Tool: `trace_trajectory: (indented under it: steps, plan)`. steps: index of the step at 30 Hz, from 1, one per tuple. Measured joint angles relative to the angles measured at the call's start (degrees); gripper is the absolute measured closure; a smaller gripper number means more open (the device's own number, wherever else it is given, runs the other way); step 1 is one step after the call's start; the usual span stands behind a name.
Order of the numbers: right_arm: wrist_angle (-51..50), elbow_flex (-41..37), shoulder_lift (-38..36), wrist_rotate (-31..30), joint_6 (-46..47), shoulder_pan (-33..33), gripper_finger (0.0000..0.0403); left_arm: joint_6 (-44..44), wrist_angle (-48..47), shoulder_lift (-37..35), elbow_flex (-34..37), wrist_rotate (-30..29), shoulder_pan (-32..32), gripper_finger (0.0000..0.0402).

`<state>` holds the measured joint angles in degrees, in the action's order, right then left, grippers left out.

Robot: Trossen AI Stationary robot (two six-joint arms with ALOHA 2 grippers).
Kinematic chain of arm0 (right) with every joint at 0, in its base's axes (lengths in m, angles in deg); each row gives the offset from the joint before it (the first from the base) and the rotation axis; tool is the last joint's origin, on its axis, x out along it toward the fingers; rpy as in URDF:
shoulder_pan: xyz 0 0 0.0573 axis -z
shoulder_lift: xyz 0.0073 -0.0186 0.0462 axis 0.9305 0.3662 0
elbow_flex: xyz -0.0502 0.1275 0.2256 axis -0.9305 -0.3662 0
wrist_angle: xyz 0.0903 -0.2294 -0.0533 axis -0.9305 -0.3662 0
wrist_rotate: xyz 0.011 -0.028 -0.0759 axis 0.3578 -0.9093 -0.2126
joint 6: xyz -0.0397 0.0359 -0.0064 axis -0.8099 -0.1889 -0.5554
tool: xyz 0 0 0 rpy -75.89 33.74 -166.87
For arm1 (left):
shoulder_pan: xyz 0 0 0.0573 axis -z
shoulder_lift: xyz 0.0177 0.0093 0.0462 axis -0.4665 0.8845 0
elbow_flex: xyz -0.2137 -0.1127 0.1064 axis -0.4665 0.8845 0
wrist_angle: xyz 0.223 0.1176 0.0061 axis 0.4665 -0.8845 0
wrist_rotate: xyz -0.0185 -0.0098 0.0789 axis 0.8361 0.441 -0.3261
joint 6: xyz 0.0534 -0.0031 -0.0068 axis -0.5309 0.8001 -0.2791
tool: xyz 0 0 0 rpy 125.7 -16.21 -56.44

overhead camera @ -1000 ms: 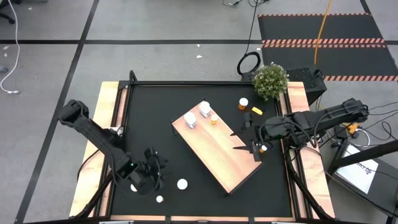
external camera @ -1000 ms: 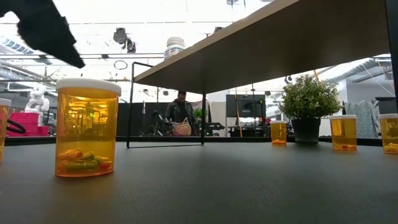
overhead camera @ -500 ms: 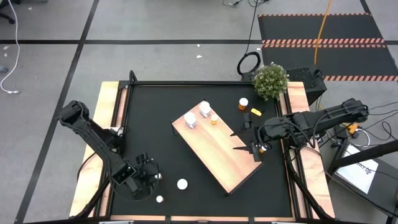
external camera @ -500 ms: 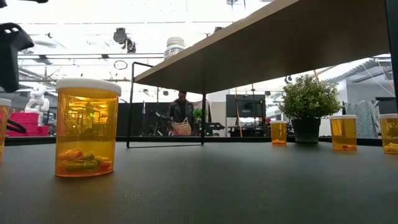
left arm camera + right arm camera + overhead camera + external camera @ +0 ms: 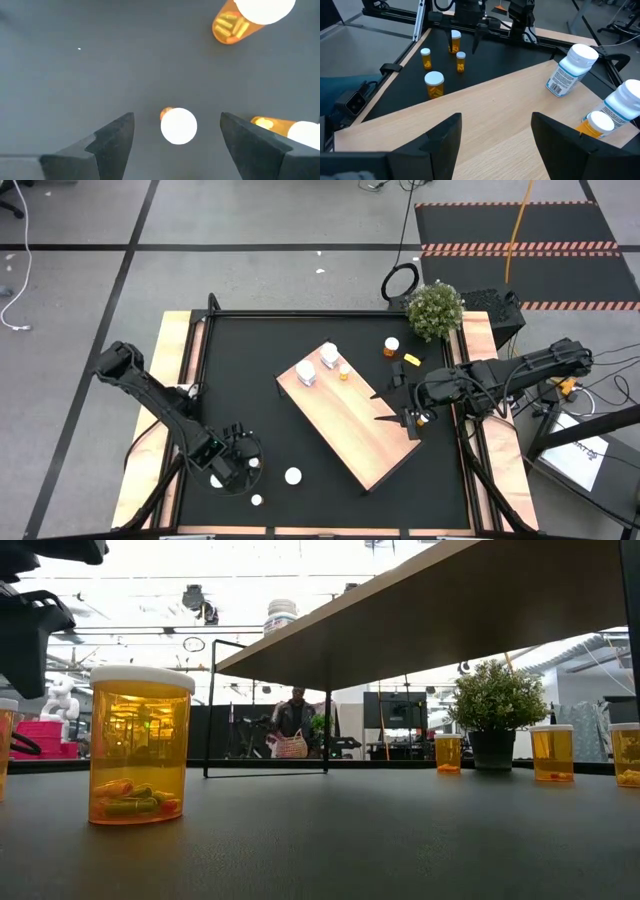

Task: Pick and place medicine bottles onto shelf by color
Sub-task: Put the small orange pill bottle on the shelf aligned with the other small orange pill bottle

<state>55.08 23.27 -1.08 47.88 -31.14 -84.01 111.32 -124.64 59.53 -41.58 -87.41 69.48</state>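
Three medicine bottles stand on the pale wood shelf (image 5: 350, 420): two white ones (image 5: 307, 373) (image 5: 329, 356) and an orange one (image 5: 344, 372). More orange white-capped bottles stand on the black mat at the near left. My left gripper (image 5: 247, 464) hangs open there, pointing steeply down. Its fingers (image 5: 112, 137) stand on either side of a small orange bottle (image 5: 178, 126) without touching it. A wider bottle (image 5: 293, 476) and a small one (image 5: 257, 500) stand close by. My right gripper (image 5: 495, 125) waits open above the shelf's right end.
Another orange bottle (image 5: 391, 347) and a yellow piece (image 5: 413, 359) lie on the mat at the far right, beside a potted plant (image 5: 435, 310). A further bottle (image 5: 216, 480) stands under my left wrist. The low view shows the shelf's underside (image 5: 450, 610). Bare mat lies between the shelf and the near-left bottles.
My left gripper has turned at the wrist and tipped more steeply down over the near-left bottles, shifting slightly toward the table's near edge, and it has stayed open. The bottles have not moved.
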Motion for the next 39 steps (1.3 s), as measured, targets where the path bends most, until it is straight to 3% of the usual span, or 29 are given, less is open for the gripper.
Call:
trace_trajectory:
  steps: [12, 28, 39]
  plan:
    - [-0.09, 0.00, 0.02, 0.02, -0.06, 0.00, 0.0167, 0.82, -0.02, 5.29, 0.00, -0.68, 1.22, 0.0111]
    - [-0.07, 0.00, 0.02, 0.02, -0.16, 0.00, 0.0167, 1.03, 1.77, 6.01, 0.00, -1.25, 1.16, 0.0279]
    - [-0.07, 0.00, 0.02, 0.02, -0.42, 0.00, 0.0167, -3.07, 0.48, 6.01, -2.25, -1.16, 0.68, 0.0274]
